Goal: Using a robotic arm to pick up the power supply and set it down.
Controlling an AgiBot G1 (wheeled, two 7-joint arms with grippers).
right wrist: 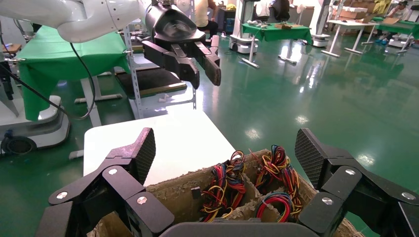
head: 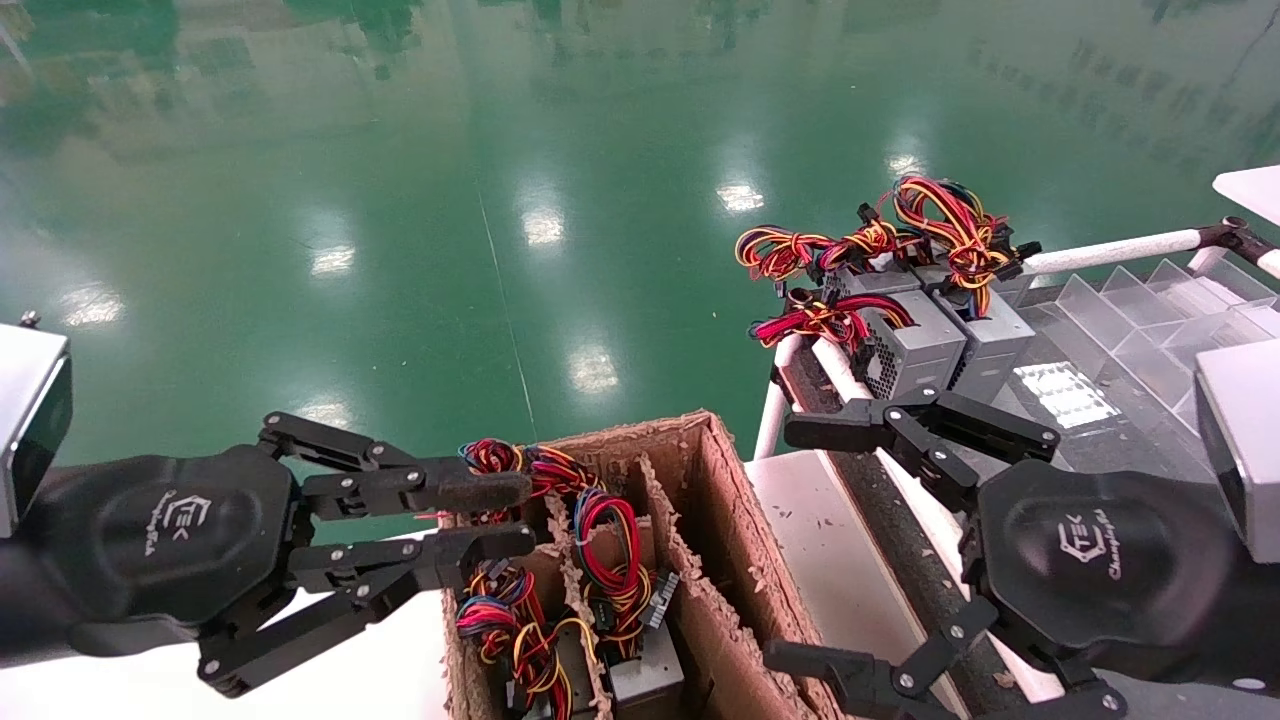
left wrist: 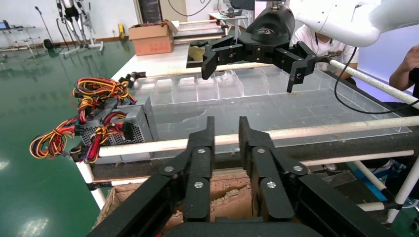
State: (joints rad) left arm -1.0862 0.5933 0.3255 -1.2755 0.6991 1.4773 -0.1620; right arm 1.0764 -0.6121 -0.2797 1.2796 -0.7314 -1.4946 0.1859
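Observation:
Grey power supplies with red, yellow and black wire bundles lie side by side on the rack's far end, also seen in the left wrist view. More power supplies stand in the brown divided carton, their wires poking up. My right gripper hangs wide open just right of the carton, holding nothing. My left gripper hovers over the carton's left compartments, fingers parallel with a narrow gap and nothing between them.
A clear plastic divider tray sits on the rack, framed by white pipe rails. The carton rests on a white table. Glossy green floor lies beyond. People and other benches stand far off.

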